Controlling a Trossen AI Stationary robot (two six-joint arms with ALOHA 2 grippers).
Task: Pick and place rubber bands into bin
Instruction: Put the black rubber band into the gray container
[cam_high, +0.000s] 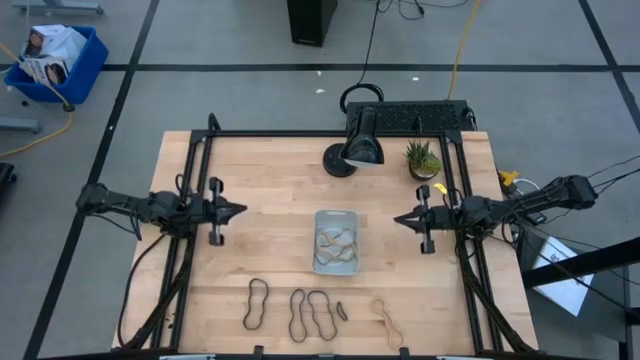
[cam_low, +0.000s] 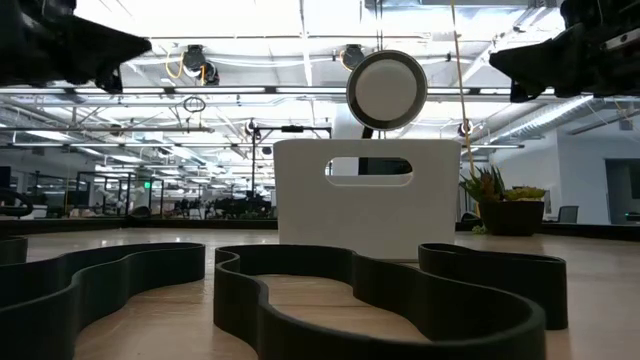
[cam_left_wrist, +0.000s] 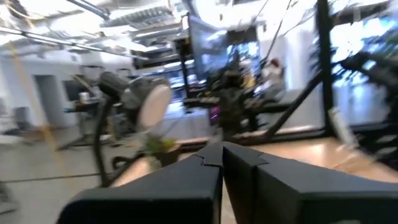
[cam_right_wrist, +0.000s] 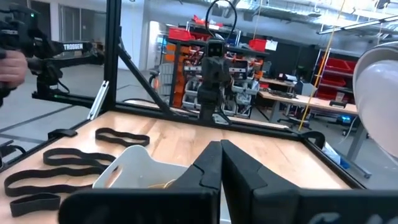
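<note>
The pale bin (cam_high: 336, 241) stands at the table's middle, with tan rubber bands (cam_high: 335, 245) lying inside it. Dark bands lie near the front edge: one (cam_high: 256, 303) at the left, two (cam_high: 310, 314) in the middle, a small one (cam_high: 341, 311) beside them. A tan band (cam_high: 386, 316) lies to their right. My left gripper (cam_high: 241, 210) is shut and empty, held above the table to the left of the bin. My right gripper (cam_high: 398, 219) is shut and empty, to the right of the bin. The bin also shows in the low view (cam_low: 367, 198) and the right wrist view (cam_right_wrist: 134, 165).
A desk lamp (cam_high: 357, 145) and a small potted plant (cam_high: 422, 158) stand at the table's far edge. A black frame (cam_high: 200, 170) runs along the far, left and right sides. A person's hand (cam_right_wrist: 12, 62) shows beyond the table.
</note>
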